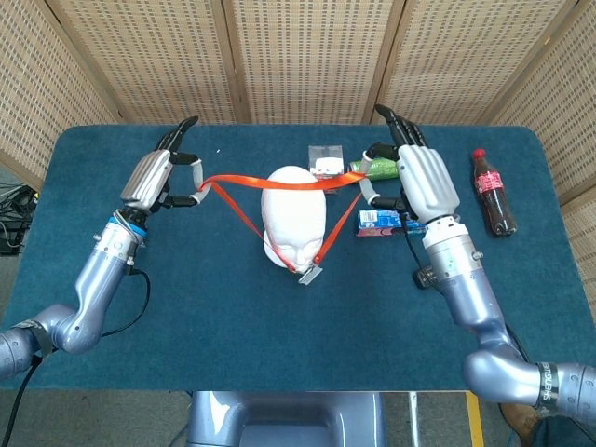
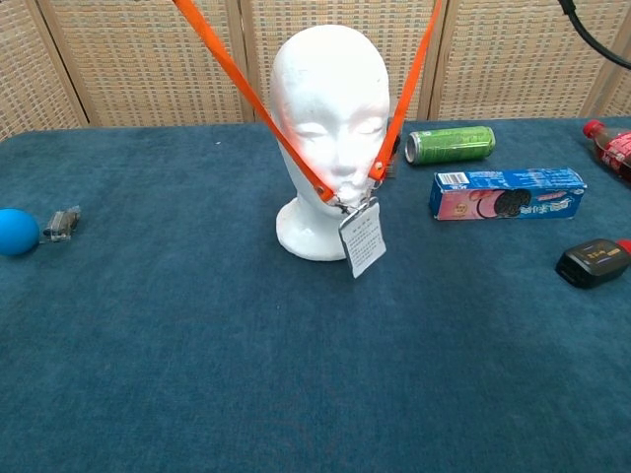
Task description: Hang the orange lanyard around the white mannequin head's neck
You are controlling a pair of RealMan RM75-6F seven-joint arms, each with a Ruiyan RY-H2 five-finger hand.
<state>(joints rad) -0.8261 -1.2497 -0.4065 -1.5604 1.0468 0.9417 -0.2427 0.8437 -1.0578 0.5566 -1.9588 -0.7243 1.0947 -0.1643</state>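
Note:
The white mannequin head (image 1: 292, 214) (image 2: 330, 108) stands mid-table, facing me. The orange lanyard (image 1: 270, 181) (image 2: 251, 94) is stretched wide above it, its back span lying over the crown and both sides running down in a V to the white badge card (image 2: 361, 239) hanging at the chin. My left hand (image 1: 158, 177) pinches the lanyard's left end, other fingers spread. My right hand (image 1: 419, 182) holds the right end, level with the crown. Both hands are above the chest view's frame.
Behind and right of the head lie a small clear box (image 1: 325, 160), a green can (image 2: 451, 144), a blue biscuit box (image 2: 508, 193), a cola bottle (image 1: 493, 194) and a black device (image 2: 592, 262). A blue ball (image 2: 17, 233) and a small clip (image 2: 61, 224) sit far left.

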